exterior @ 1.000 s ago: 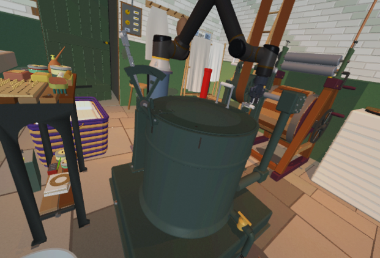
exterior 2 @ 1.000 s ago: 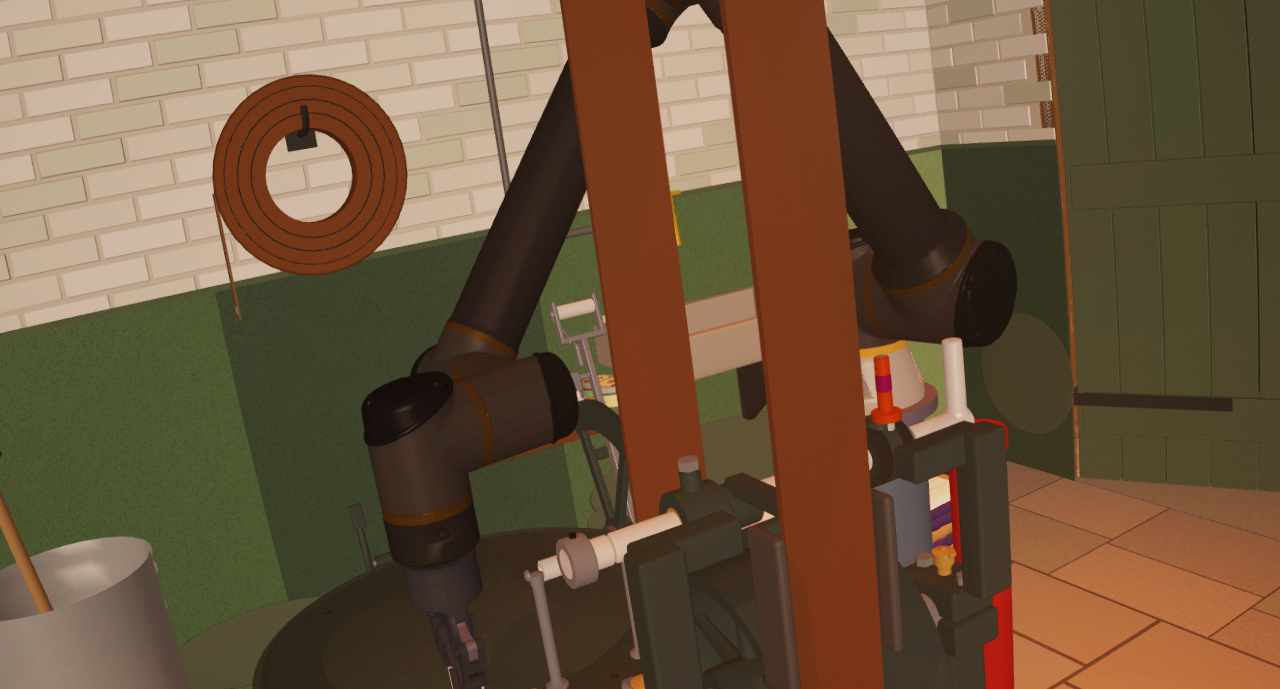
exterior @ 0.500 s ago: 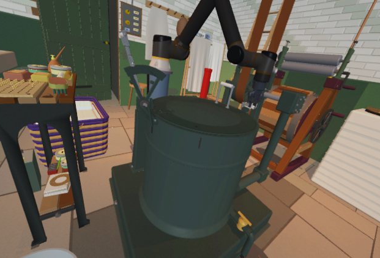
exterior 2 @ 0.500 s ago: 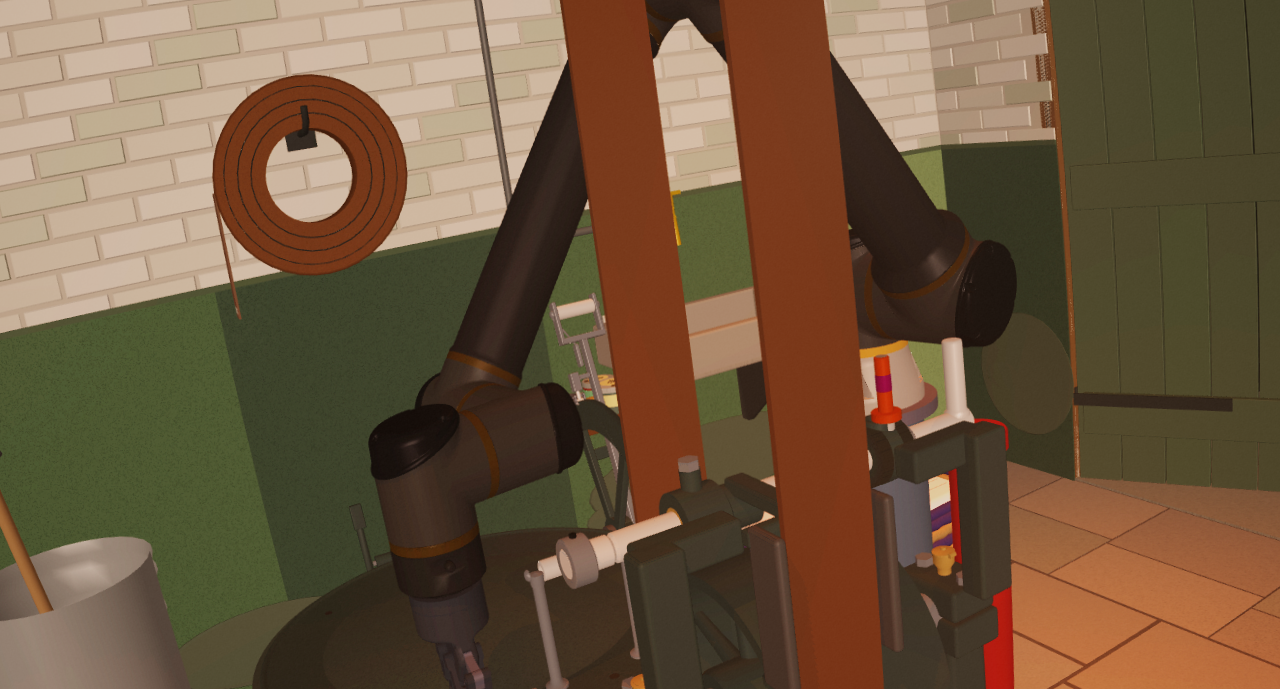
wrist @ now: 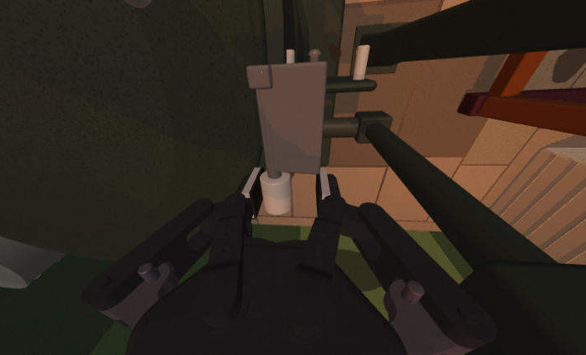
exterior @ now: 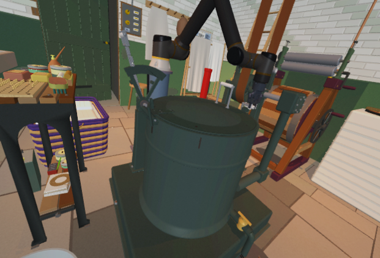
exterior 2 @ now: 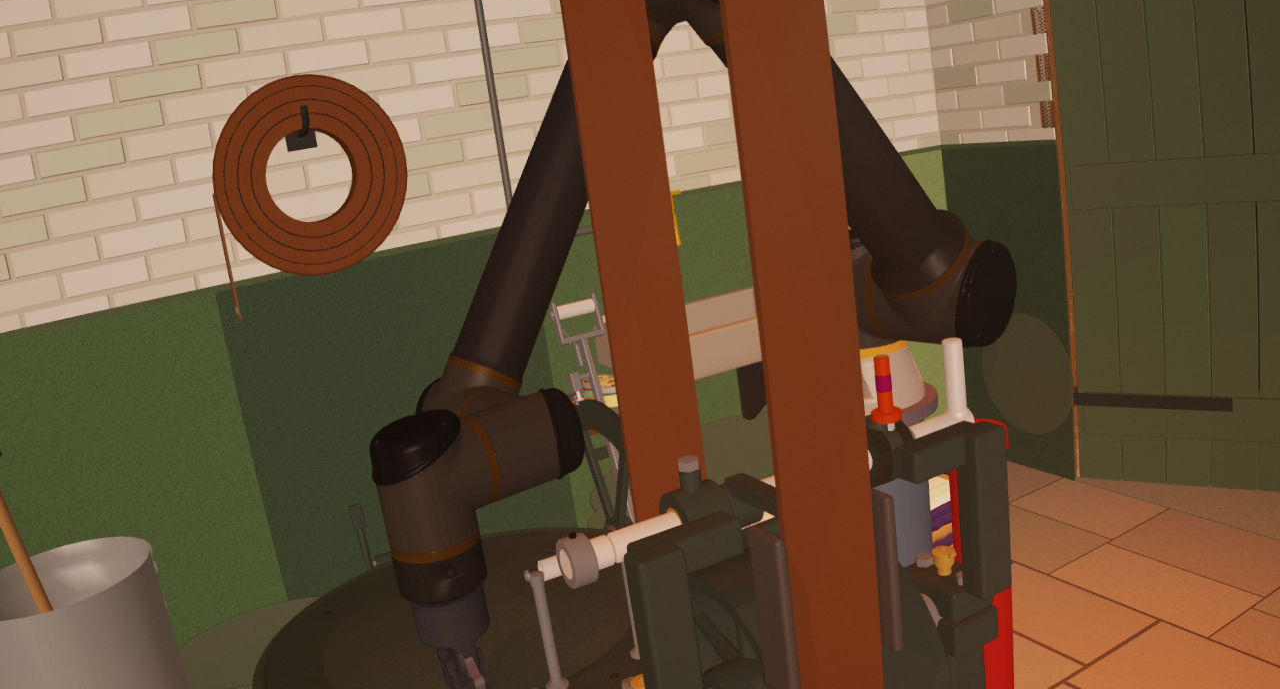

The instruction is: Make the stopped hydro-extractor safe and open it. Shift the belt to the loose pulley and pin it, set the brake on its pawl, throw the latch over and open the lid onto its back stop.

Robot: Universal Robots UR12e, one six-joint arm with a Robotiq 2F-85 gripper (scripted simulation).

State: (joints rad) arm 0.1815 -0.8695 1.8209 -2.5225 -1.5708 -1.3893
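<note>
The grey latch plate [wrist: 292, 115] hangs over the rim of the dark green extractor drum [exterior: 194, 165], and its white knob [wrist: 275, 193] stands between my fingertips. My gripper [wrist: 286, 190] is open and holds nothing; it points down at the drum's far right rim [exterior: 249, 105]. The round lid [exterior: 203, 114] lies flat and closed on the drum, with its pale U-shaped handle [exterior: 226, 93] upright near the far edge. The brown belt [exterior 2: 716, 327] runs steeply up past the pulley shaft [exterior 2: 618, 542]. The grey brake lever stands upright at the drum's left.
The orange-framed mangle [exterior: 304, 116] stands right of the drum, with a ribbed washboard [exterior: 359, 165] nearer. A black-legged table [exterior: 28, 91] with soaps and a striped basket [exterior: 83, 128] stand on the left. A metal tub [exterior 2: 81, 614] sits beside the drum.
</note>
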